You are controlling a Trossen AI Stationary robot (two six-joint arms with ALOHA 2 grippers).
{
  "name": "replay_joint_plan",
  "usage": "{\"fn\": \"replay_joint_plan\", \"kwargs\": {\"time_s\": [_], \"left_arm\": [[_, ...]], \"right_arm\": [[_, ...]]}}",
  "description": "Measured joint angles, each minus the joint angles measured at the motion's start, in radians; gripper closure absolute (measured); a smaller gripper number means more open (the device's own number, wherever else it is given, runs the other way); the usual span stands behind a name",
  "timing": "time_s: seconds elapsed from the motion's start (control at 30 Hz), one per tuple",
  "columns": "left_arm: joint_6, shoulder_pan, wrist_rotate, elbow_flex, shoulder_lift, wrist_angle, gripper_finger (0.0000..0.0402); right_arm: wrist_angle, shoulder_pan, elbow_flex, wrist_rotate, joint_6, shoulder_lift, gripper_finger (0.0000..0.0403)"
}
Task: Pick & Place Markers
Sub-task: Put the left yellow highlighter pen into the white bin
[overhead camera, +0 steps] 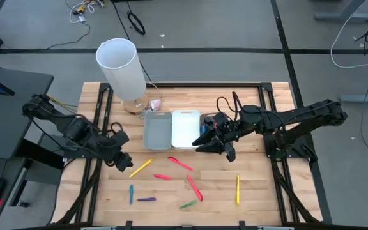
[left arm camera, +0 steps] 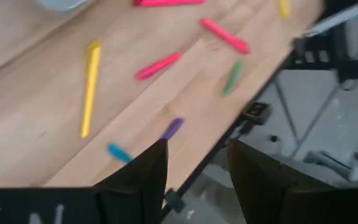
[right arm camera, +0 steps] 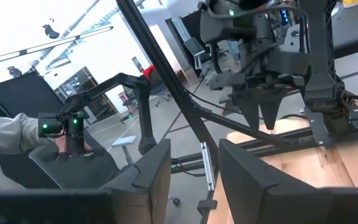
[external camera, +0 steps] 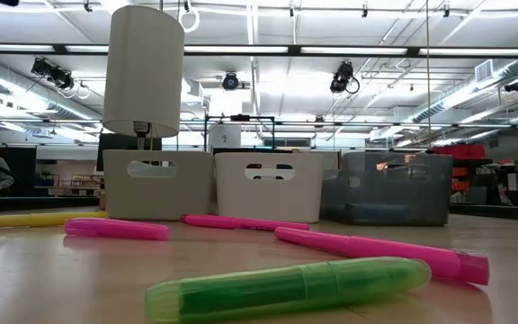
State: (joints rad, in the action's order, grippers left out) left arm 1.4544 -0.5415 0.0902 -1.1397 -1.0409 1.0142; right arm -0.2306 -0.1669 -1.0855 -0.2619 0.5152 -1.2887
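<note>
Three bins (external camera: 268, 184) behind the markers (external camera: 245, 222)

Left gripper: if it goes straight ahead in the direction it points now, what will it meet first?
Probably the purple marker. In the left wrist view it lies just beyond the gap between the open fingers of the left gripper, with the blue marker a little aside. Depth is unclear, so it might reach bare table first.

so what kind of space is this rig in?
Likely a robotics lab or workshop: exposed ceiling ducts and lights in the low view, cables on the floor, a wooden table with scattered markers.
</note>
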Motion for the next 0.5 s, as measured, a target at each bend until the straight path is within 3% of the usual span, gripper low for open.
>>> {"fn": "replay_joint_plan", "kwargs": {"time_s": [0.27, 0.5], "left_arm": [[-0.03, 0.001, -0.121, 0.0, -0.08, 0.085, 0.0273], [-0.123, 0.001, -0.144, 0.001, -0.12, 0.088, 0.0268]], "right_arm": [[0.008, 0.0, 0.0, 0.0, 0.0, 0.0, 0.0269], [0.01, 0.0, 0.0, 0.0, -0.001, 0.0, 0.0269]]}}
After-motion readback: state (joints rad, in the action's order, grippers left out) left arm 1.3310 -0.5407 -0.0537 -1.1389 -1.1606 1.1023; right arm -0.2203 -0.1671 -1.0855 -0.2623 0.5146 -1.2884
